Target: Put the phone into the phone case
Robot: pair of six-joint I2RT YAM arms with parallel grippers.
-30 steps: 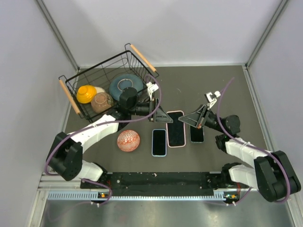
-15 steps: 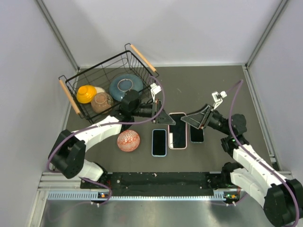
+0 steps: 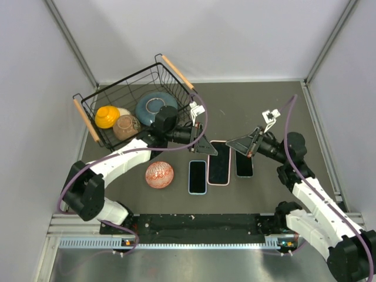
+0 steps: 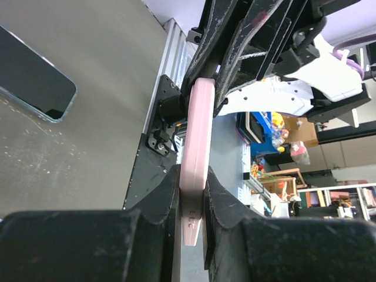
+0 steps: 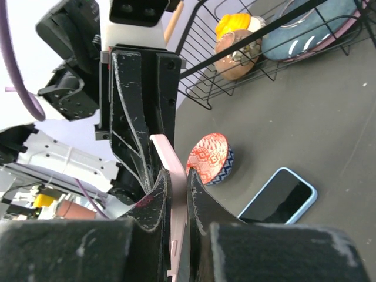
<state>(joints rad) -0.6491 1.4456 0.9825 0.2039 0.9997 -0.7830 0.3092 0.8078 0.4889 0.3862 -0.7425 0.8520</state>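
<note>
The pink phone case [image 3: 218, 163] is held up above the table with its dark inside facing up. My left gripper [image 3: 205, 147] is shut on its far left edge and my right gripper [image 3: 241, 144] on its far right edge. The left wrist view shows the case [image 4: 197, 141] edge-on between the left gripper [image 4: 192, 176] fingers. The right wrist view shows the case [image 5: 169, 157] pinched the same way in the right gripper [image 5: 176, 182]. A bare black phone [image 3: 244, 165] lies flat just right of the case, under the right gripper.
A blue-rimmed phone [image 3: 197, 176] lies left of the case, also in the right wrist view. A red patterned bowl [image 3: 159, 174] sits further left. A wire basket [image 3: 106, 106] at the back left holds bowls and a blue plate.
My left gripper moved right and closed on the case's left edge. My right gripper opened, then closed again on the right edge. The case shifted slightly.
</note>
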